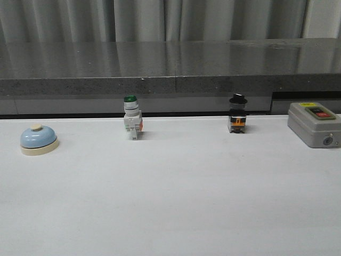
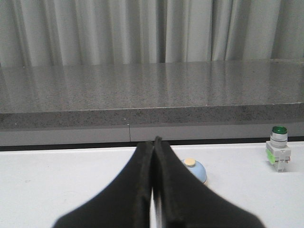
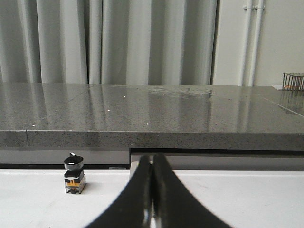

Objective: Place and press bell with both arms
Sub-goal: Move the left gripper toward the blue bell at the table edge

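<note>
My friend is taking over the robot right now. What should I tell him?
Left gripper: shut, empty, pointing toward the bell.
Right gripper: shut, empty, pointing toward the grey box.
The bell sits on the white table, far left in the front view, untouched; neither arm shows there.
Done: nothing yet.
Left: pick up the bell, place it, press its button.

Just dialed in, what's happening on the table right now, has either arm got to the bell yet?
Not yet. The bell sits untouched at the far left of the white table, in a row with a green-capped switch, a black-knobbed switch and a grey box. The left gripper and right gripper are both shut, empty and off the bell, neither appearing in the front view.
</note>
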You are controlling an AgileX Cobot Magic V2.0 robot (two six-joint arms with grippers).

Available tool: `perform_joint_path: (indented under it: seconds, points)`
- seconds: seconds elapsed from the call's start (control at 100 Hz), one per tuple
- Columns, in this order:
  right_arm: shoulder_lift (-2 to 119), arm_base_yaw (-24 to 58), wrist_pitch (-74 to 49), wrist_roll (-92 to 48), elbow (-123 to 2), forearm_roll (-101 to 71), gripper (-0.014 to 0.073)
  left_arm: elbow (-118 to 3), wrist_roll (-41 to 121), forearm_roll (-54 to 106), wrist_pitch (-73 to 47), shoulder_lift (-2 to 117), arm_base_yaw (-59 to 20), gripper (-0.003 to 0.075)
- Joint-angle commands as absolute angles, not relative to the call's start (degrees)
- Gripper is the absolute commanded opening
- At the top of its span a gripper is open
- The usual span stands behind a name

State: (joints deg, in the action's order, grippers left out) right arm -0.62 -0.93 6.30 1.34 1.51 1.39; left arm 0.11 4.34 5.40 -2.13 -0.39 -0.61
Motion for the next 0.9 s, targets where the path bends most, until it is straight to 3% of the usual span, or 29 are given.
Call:
perform_joint_path:
  seconds: [0.0, 0.41, 0.56, 0.89]
  points:
    - [0.0, -1.3, 10.9, 1.2, 0.7, 1.7, -0.0060, 2.4, 4.3, 5.9, 2.5, -2.0, -1.1, -0.0020]
    - [0.0, -1.3, 10.9, 1.2, 0.7, 1.7, -0.0060, -4.3, 4.3, 5.9, -1.4, 1.4, -1.0, -0.0020]
    - [0.0, -1.3, 10.9, 1.2, 0.7, 1.7, -0.0060, -12.0, 3.8, 5.9, -8.5, 10.7, -1.0, -0.0020]
    - [0.0, -1.3, 10.9, 1.2, 0.7, 1.7, -0.0060, -25.1, 3.8, 5.8, -8.2, 35.1, -1.0, -0.0020]
